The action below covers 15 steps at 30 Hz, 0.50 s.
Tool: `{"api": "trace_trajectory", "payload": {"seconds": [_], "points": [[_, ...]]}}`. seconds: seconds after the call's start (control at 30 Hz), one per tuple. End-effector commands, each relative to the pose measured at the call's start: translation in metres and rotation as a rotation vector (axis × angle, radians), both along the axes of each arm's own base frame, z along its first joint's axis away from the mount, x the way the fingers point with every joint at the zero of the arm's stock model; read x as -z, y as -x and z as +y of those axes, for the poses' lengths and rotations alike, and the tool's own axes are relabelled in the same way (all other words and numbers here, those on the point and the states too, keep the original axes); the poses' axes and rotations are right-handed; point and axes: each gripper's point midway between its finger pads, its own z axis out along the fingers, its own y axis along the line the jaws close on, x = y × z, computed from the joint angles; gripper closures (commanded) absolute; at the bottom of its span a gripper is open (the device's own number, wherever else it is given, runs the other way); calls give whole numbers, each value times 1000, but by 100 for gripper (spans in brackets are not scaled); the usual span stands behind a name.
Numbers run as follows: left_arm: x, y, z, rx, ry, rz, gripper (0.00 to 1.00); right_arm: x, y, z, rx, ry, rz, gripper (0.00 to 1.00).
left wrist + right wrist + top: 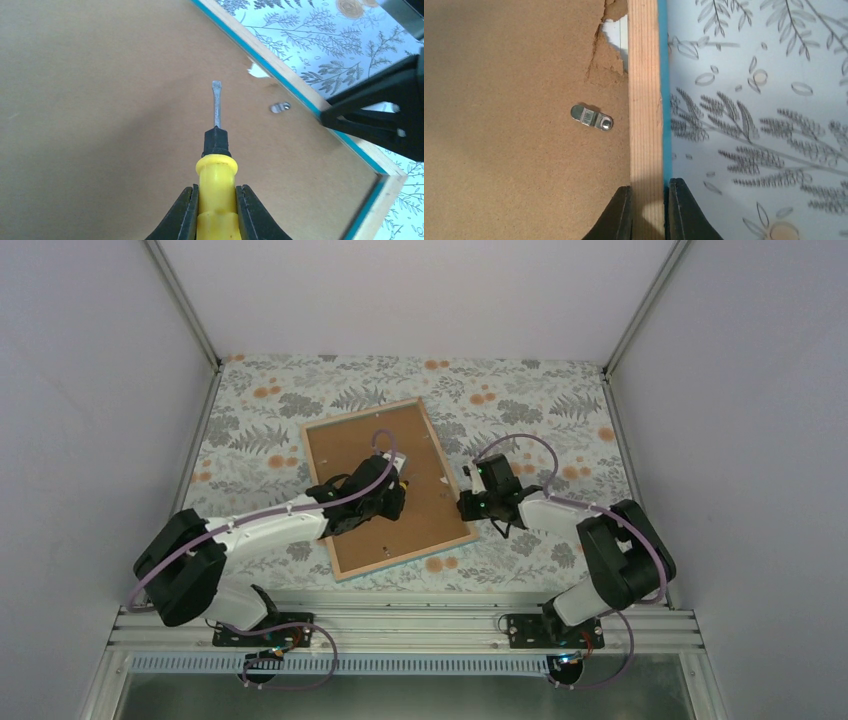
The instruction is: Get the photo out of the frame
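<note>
In the top view the frame (360,411) lies face down on the patterned bench (540,400) with its brown backing board (345,445) up. The left pincer (395,485) hangs over the board and the right pincer (466,505) sits at the frame's right edge. The photo is not visible, and is judged to lie under the board. Both sets of fingertips are too small here to read. The left wrist view shows the left pincer (216,190) clamped on a yellow screwdriver (216,165), its flat blade short of the 1 metal clip (280,106) in view. If the blade skids off that clip it could gouge the board or press into the print beneath. Whether the blade touches the board cannot be told. In the right wrist view the right pincer (647,192) is closed on the wood rim (644,100) just below the clip (592,117). If this hold slips, the frame could swing under the prying. The board is already torn (606,55) beside the rim, and levering there could rip it further. The white sliver (616,32) in the tear could be mat or print. Any other clips lie outside both wrist views.
</note>
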Motion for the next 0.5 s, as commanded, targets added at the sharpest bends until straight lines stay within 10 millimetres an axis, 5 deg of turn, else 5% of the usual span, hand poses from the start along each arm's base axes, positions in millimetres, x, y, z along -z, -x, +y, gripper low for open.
{"api": "trace_trajectory", "payload": {"seconds": [0.0,0.17,0.47], "points": [[-9,-5,13,-34,28,-33,98,11,35,-10,2,18,111,88],[-6,-7,24,-51,53,-29,98,-9,23,-8,3,7,41,71],[-7,-8,38,-81,68,-35,98,-43,-58,21,11,9,-96,61]]}}
